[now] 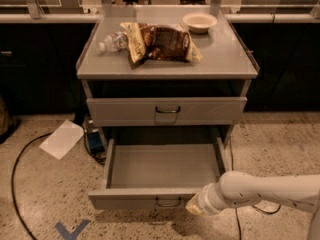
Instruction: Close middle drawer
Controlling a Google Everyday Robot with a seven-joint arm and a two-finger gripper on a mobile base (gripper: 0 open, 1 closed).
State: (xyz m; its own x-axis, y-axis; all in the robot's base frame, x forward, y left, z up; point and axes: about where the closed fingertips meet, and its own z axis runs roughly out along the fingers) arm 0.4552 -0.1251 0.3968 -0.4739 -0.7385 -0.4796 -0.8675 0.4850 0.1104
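Observation:
The middle drawer point(162, 166) is pulled far out of the grey cabinet, and its shallow tray is empty. Its low front panel point(130, 199) carries a small dark wire handle point(168, 202). My gripper point(196, 207) is at the end of the white arm point(265, 190), which reaches in from the right. It sits right at the right end of the front panel, beside the handle. The taller-fronted drawer point(166, 111) above it is shut.
On the cabinet top point(220, 59) lie a plastic bottle point(113, 42), a snack bag point(160, 43) and a white bowl point(199, 21). A paper sheet point(62, 139), a black cable point(20, 164) and blue tape marks point(70, 230) are on the speckled floor to the left.

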